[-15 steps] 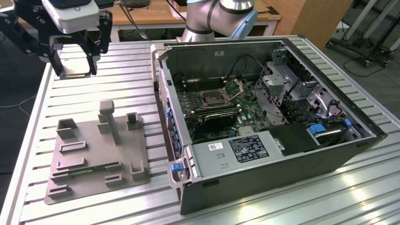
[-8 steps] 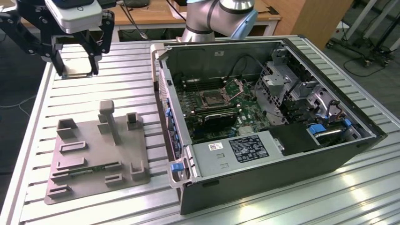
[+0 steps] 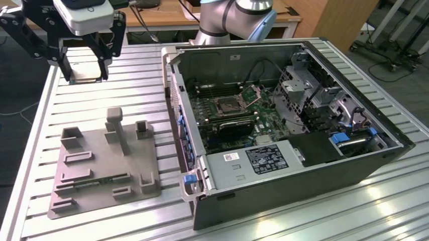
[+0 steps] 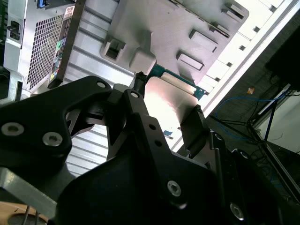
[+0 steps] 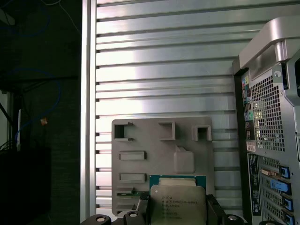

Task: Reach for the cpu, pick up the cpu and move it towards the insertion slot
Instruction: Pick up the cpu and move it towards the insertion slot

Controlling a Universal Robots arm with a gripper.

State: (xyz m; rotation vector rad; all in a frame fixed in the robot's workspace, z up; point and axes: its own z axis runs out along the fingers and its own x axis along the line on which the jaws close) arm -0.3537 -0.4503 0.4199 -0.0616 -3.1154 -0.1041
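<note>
1. The gripper [image 3: 85,75] is closed down on the cpu [image 5: 177,204]. Its black fingers [image 4: 193,127] press on two opposite edges, and the gap between them is only as wide as the chip.
2. In both wrist views the cpu sits between the fingertips. Its silver top plate faces the cameras and a thin green rim shows along one side.
3. The chip is off the surface. In the first wrist view the gray fixture tray [image 5: 161,159] and the slatted metal table [image 5: 154,70] lie behind it.
4. In the exterior view the gripper hangs high at the exterior view's left, over the far corner of the table and beyond the fixture tray.
5. The insertion slot [image 3: 226,105] lies inside the open computer case [image 3: 302,186], toward the exterior view's right. It has a silver frame around a dark centre, and its retention plate [image 3: 253,95] is tilted up.
6. The gripper and cpu are well apart from the slot, with the case's side wall between them.
</note>
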